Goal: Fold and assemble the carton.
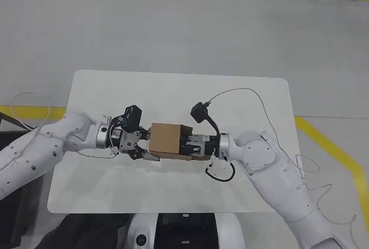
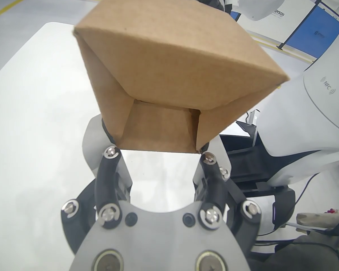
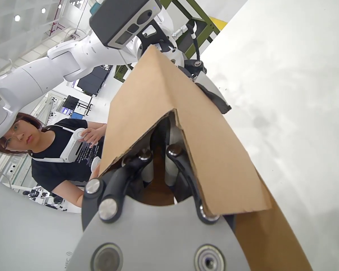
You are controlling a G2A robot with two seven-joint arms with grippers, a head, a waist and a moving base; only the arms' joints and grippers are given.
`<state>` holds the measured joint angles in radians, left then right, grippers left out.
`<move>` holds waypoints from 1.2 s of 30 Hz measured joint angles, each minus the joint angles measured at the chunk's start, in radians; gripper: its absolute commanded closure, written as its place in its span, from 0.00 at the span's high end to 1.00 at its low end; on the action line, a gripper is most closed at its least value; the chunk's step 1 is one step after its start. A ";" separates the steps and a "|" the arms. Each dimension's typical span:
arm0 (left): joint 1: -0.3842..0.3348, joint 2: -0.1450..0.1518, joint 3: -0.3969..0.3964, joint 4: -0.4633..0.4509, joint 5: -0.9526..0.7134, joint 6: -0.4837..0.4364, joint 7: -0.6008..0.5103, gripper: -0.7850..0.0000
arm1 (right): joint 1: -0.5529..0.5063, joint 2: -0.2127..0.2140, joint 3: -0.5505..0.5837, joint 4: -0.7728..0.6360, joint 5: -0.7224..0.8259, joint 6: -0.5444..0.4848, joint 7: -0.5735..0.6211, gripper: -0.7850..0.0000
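A brown carton (image 1: 167, 140) is held above the middle of the white table (image 1: 172, 93) between both arms. In the left wrist view its open end (image 2: 158, 131) faces the camera, with flaps folded inward. My left gripper (image 2: 155, 146) straddles that end, with one finger (image 2: 108, 156) against each outer side wall. At the opposite end, my right gripper (image 3: 158, 159) reaches inside the carton (image 3: 214, 153). Its fingers (image 3: 172, 167) stand close together on a brown inner panel. From above, the left gripper (image 1: 143, 148) and right gripper (image 1: 186, 148) sit at the carton's two ends.
A thin cable (image 1: 259, 99) loops over the table's far right part. Bare tabletop (image 1: 109, 187) lies all around the carton. Yellow floor tape (image 1: 333, 149) runs beyond the right edge.
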<state>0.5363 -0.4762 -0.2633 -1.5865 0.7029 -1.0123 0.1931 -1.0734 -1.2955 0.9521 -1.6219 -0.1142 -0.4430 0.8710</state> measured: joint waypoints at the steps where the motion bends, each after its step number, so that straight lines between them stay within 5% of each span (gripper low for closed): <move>1: -0.006 0.000 0.007 0.000 0.003 0.000 0.006 0.34 | 0.002 -0.001 -0.004 0.002 -0.002 0.001 -0.003 0.00; 13: -0.073 0.003 0.093 0.014 0.028 0.000 0.079 0.31 | 0.035 -0.010 -0.056 0.018 0.008 0.003 -0.034 0.00; 36: -0.077 0.001 0.093 0.037 -0.004 0.000 0.066 0.26 | 0.032 -0.007 -0.072 0.020 -0.039 0.048 -0.093 0.00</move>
<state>0.4595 -0.4755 -0.1700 -1.5496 0.6990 -1.0123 0.2586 -1.0410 -1.3026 0.8804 -1.6016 -0.1530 -0.3951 0.7778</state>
